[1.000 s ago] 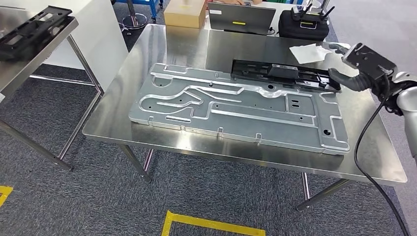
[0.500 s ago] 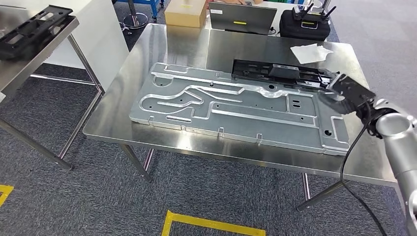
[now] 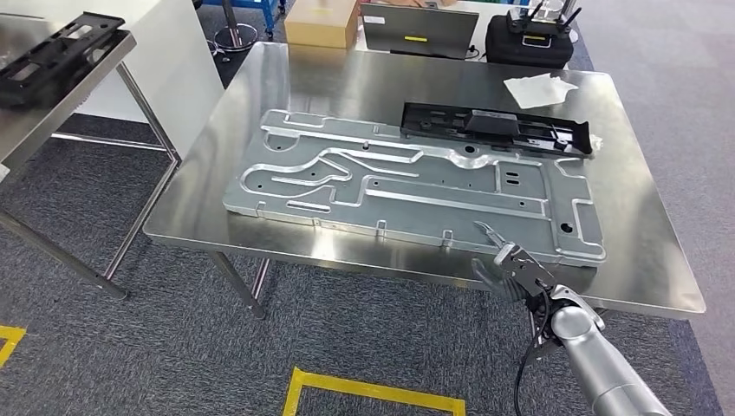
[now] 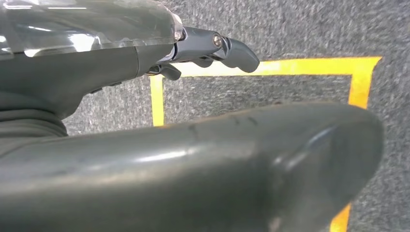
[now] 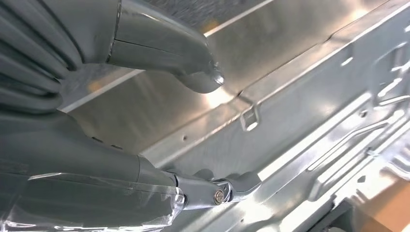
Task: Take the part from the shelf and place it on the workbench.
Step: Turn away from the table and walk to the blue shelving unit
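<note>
Black part (image 3: pixel 496 128) lies on the table (image 3: pixel 659 251), released; right hand (image 3: pixel 507 267), empty with fingers apart, has dropped from the part's end to the table's near edge, beside the metal plate (image 3: pixel 416 186). Placement appears complete. Left hand (image 4: pixel 208 48) hangs over the floor, holding nothing, grasp unclear.

The large stamped silver sheet-metal panel (image 3: pixel 416 186) lies flat across the middle of the polished steel counter (image 3: pixel 347 78). The long black plastic frame part (image 3: pixel 496 127) rests along the panel's far right edge, partly on it. Behind that part, a crumpled white cloth (image 3: pixel 539 89) lies on the counter. Beyond the counter's far edge stand a tan cardboard box (image 3: pixel 322 23), a grey laptop (image 3: pixel 419 30) and a black carry case (image 3: pixel 530 39), left to right. The right robot hand (image 3: pixel 511 269) hangs at the counter's near edge, just before the panel. A steel shelf (image 3: pixel 52 95) stands to the left, carrying another black frame (image 3: pixel 52 56)
</note>
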Robot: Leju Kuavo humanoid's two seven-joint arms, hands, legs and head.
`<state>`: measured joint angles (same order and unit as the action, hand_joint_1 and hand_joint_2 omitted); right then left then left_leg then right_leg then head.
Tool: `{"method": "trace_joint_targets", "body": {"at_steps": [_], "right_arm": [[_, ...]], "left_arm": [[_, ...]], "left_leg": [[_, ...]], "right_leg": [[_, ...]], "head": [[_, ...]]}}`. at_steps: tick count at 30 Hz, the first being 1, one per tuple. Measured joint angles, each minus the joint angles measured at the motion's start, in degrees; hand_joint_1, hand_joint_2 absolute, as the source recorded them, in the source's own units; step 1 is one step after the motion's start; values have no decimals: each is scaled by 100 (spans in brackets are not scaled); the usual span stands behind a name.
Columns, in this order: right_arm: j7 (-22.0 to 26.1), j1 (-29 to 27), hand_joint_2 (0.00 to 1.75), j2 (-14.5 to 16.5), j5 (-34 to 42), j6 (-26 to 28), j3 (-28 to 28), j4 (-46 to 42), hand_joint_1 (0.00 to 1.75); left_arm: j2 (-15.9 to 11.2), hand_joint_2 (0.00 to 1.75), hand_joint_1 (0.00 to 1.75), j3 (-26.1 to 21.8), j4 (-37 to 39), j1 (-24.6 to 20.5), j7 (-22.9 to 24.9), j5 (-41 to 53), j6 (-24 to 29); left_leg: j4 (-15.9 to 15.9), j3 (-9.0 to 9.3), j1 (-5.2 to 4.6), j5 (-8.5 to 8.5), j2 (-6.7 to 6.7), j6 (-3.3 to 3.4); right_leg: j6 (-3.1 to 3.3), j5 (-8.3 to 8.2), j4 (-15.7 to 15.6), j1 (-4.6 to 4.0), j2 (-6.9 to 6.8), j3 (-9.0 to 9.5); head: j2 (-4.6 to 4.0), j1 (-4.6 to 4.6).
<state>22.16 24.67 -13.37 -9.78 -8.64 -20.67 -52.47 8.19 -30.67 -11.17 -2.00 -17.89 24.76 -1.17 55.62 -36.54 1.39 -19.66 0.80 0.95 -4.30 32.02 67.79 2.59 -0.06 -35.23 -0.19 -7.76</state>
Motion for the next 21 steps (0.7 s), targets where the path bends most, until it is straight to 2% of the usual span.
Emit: {"method": "trace_joint_targets", "body": {"at_steps": [1, 2, 3, 4, 5, 7, 8, 9, 11, 12, 13, 14, 15, 16, 17, 18, 19, 20, 21], "right_arm": [[10, 4, 0, 91, 15, 10, 16, 53, 0], [16, 9, 0, 189, 31, 21, 34, 100, 0], [4, -7, 0, 275, 42, 27, 48, 141, 0], [-1, -44, 0, 341, 51, 33, 56, 175, 0], [1, -95, 0, 407, 69, 37, 68, 197, 0], [4, -189, 0, 507, 106, 37, 85, 242, 0], [3, -213, 0, 553, 129, 33, 99, 253, 0], [-7, -230, 0, 586, 140, 28, 113, 268, 0], [-29, -269, 0, 630, 155, 28, 157, 308, 0], [-50, -306, 0, 646, 154, 27, 184, 349, 0], [-81, -372, 0, 662, 152, 27, 210, 398, 0], [-115, -472, 0, 672, 144, 24, 232, 450, 0], [-129, -579, 0, 679, 138, 23, 250, 488, 0], [-143, -666, 0, 686, 131, 23, 268, 511, 0], [-149, -715, 0, 701, 124, 21, 286, 524, 0], [-152, -729, 0, 716, 120, 18, 308, 529, 0], [-152, -737, 0, 729, 117, 7, 337, 535, 0], [-148, -758, 0, 737, 114, -11, 366, 545, 0], [-137, -803, 0, 732, 113, -31, 393, 561, 0]], "left_arm": [[-6, 0, 0, -1, 0, -8, 12, 2, 1], [-15, 0, 0, -3, -1, -15, 26, 7, 2], [-26, 0, 0, -6, -1, -23, 38, 15, 1], [-35, 0, 0, -9, -2, -30, 46, 26, -2], [-39, 0, 0, -11, -2, -26, 54, 43, -6], [-40, 0, 0, -11, 1, 8, 58, 89, -14], [-42, 0, 0, -11, 2, 28, 60, 117, -16], [-44, 0, 0, -11, 4, 43, 60, 144, -18], [-46, 0, 0, -9, 4, 43, 52, 194, -25], [-46, 0, 0, -6, 4, 36, 47, 215, -32], [-45, 0, 0, -1, 4, 24, 43, 235, -39], [-45, 0, 0, 7, 4, 12, 39, 255, -44], [-45, 0, 0, 18, 4, 0, 38, 273, -49], [-45, 0, 0, 31, 4, -13, 36, 289, -51], [-49, 0, 0, 44, 3, -34, 35, 304, -52], [-52, 0, 0, 55, 2, -62, 33, 316, -54], [-54, 0, 0, 64, 2, -87, 30, 327, -57], [-55, 0, 0, 68, 1, -106, 27, 337, -61], [-50, 0, 0, 71, 2, -110, 25, 343, -65]], "left_leg": [[41, -44, 35, 15, 8, -52], [81, -82, 67, 32, 7, -114], [119, -105, 88, 46, 2, -183], [145, -119, 102, 71, -8, -252], [133, -115, 114, 109, -16, -323], [111, -140, 148, 123, -24, -434], [185, -180, 156, -19, -25, -460], [377, -249, 160, -281, -27, -463], [1094, -404, 133, -979, -30, -438], [1476, -444, 116, -1205, -32, -427], [1766, -427, 97, -1278, -33, -413], [1895, -338, 77, -1210, -34, -393], [1848, -166, 56, -1071, -36, -362], [1606, 113, 31, -968, -43, -317], [1215, 471, -6, -976, -56, -261], [793, 793, -36, -1066, -64, -205], [454, 1026, -67, -1171, -69, -152], [251, 1132, -95, -1240, -70, -105], [176, 1118, -104, -1220, -62, -62]], "right_leg": [[-54, -101, -418, 55, -7, 311], [-75, -195, -746, 68, -11, 553], [-51, -250, -967, 68, -8, 700], [9, -258, -1049, 46, 0, 741], [97, -279, -1005, 4, 13, 691], [257, -345, -1014, -9, 24, 604], [316, -414, -1023, -10, 24, 546], [369, -491, -1035, -10, 21, 477], [427, -630, -1037, -42, 13, 322], [442, -696, -1030, -67, 3, 239], [447, -761, -1018, -94, -15, 149], [446, -821, -996, -116, -38, 53], [440, -879, -964, -131, -60, -54], [433, -939, -926, -138, -72, -169], [417, -1000, -885, -144, -67, -274], [393, -1066, -856, -146, -54, -360], [360, -1141, -850, -147, -40, -414], [319, -1215, -871, -144, -32, -435], [274, -1297, -913, -140, -33, -440]], "head": [[-1, 0], [0, 0], [0, 0], [1, 0], [1, 0], [0, 1], [-1, 1], [-1, -1], [0, -1], [0, -1], [0, -1], [0, -1], [0, -1], [0, 0], [0, 0], [0, 0], [0, 1], [1, 0], [1, 0]]}}
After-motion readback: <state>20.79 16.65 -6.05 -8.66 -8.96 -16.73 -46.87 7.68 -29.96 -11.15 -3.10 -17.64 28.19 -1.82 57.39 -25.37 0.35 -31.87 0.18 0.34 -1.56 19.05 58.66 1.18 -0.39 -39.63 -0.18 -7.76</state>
